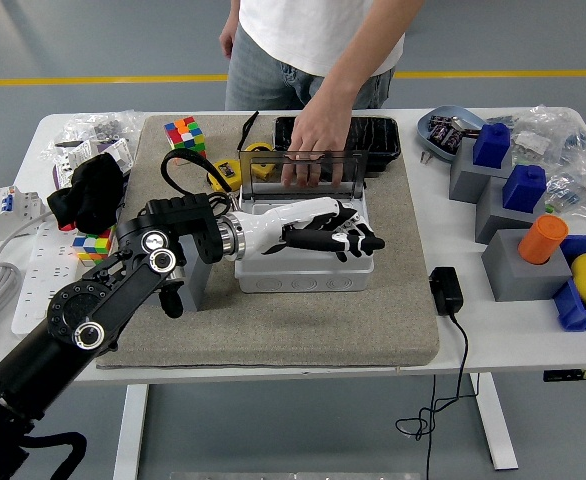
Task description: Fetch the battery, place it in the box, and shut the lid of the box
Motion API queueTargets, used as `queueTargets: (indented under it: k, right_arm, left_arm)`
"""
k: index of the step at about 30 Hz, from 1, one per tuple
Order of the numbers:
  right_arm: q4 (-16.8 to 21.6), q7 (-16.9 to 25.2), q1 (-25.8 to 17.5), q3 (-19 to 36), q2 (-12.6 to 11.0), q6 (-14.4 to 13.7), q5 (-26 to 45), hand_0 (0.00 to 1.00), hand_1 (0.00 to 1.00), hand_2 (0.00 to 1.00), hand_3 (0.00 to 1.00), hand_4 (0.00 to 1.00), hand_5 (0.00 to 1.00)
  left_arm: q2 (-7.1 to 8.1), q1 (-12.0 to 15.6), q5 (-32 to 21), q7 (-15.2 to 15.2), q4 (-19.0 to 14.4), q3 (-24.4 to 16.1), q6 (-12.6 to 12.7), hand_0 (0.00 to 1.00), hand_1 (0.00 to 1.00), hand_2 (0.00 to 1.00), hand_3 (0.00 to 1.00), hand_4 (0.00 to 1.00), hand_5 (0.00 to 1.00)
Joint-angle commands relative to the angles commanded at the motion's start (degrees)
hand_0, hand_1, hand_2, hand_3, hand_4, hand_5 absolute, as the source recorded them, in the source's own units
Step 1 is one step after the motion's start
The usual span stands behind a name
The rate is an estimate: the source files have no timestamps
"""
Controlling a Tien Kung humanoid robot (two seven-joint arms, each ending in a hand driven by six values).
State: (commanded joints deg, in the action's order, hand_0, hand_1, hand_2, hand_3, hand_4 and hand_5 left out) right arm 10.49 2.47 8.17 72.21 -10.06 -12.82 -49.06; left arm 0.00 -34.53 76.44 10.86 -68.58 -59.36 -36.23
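Hovering over the open grey plastic box (303, 268), my left hand (325, 231) lies flat with its black-and-white fingers (358, 240) spread and nothing held in them. I cannot see the battery in this view; my palm covers most of the box's inside, so my guess is that it already lies in there, under my hand. The box sits on the grey felt mat (273, 320) near the middle of the tabletop (513, 335). Its clear, dark-tinted lid (323, 172) stands upright at the box's far edge, and a person's hand (313, 140) reaches in from the far side of the tabletop and rests on the top of that lid, seemingly holding it up.

The step in hand, as I judge it, is drawing my hand back from the box. To do it well I should first draw my fingers clear of the box opening, so the lid cannot come down on them. Then, to close the lid, I should get my fingertips behind the lid's top edge and tip it toward the near edge of the mat, pushing gently and evenly so the light box does not slide. I must mind the person's fingers on the lid and not pinch them. My right hand is out of sight.
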Motion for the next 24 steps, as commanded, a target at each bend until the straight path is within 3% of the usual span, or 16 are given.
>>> queueTargets:
  k: [2, 7, 8, 13, 14, 18, 19, 20, 24]
  right_arm:
    - [0.0, 0.02, 0.01, -0.08, 0.03, 0.0, 0.04, 0.83, 0.809, 0.777, 0.809, 0.998, 0.998]
    - [0.01, 0.0, 0.0, 0.02, 0.05, -0.11, -0.09, 0.83, 0.809, 0.777, 0.809, 0.998, 0.998]
    - [-0.01, -0.02, -0.02, 0.05, 0.03, -0.12, -0.13, 0.83, 0.81, 0.777, 0.81, 0.998, 0.998]
    - [-0.08, -0.15, -0.08, 0.4, -0.05, -0.16, -0.4, 0.83, 0.81, 0.777, 0.81, 0.998, 0.998]
    - [-0.11, -0.16, -0.09, 0.54, -0.05, -0.14, -0.53, 0.83, 0.81, 0.777, 0.81, 0.998, 0.998]
    - [-0.09, -0.07, -0.14, 0.8, 0.0, -0.12, -0.68, 0.83, 0.81, 0.777, 0.81, 0.998, 0.998]
    - [-0.09, -0.07, -0.13, 0.85, 0.02, -0.16, -0.68, 0.83, 0.81, 0.777, 0.81, 0.998, 0.998]
    - [-0.09, -0.07, -0.12, 0.87, 0.03, -0.18, -0.69, 0.83, 0.81, 0.777, 0.81, 0.998, 0.998]
    - [-0.1, -0.07, -0.22, 0.89, 0.13, -0.24, -0.66, 0.83, 0.81, 0.777, 0.81, 0.998, 0.998]
  left_arm:
    - [0.0, 0.24, -4.84, -1.96, -0.22, -1.21, -0.48, 0.466, 0.631, 0.633, 0.589, 0.998, 0.8]
    - [0.0, 0.63, -17.13, -11.84, -1.64, -3.9, 10.03, 0.466, 0.631, 0.633, 0.589, 0.998, 0.8]
    - [0.0, 0.65, -19.37, -13.43, -1.78, -4.83, 12.27, 0.664, 0.701, 0.681, 0.617, 0.998, 0.781]
    - [0.0, 0.72, -31.09, -17.66, -1.89, -7.93, 22.75, 0.664, 0.701, 0.681, 0.617, 0.998, 0.781]
    - [0.0, 0.77, -29.57, -18.23, -1.99, -8.99, 24.85, 0.754, 0.789, 0.755, 0.704, 0.998, 0.814]
    - [0.0, 0.68, -20.41, -18.23, -1.4, -11.0, 31.4, 0.754, 0.789, 0.755, 0.704, 0.998, 0.814]
    - [0.0, 0.65, -18.18, -18.13, -1.19, -11.15, 32.26, 0.754, 0.789, 0.755, 0.704, 0.998, 0.814]
    - [0.0, 0.64, -15.57, -18.09, -1.1, -11.21, 32.66, 0.774, 0.794, 0.761, 0.719, 0.998, 0.941]
    - [0.04, 0.47, -5.89, -17.25, -0.22, -11.67, 33.41, 0.774, 0.794, 0.761, 0.719, 0.998, 0.941]
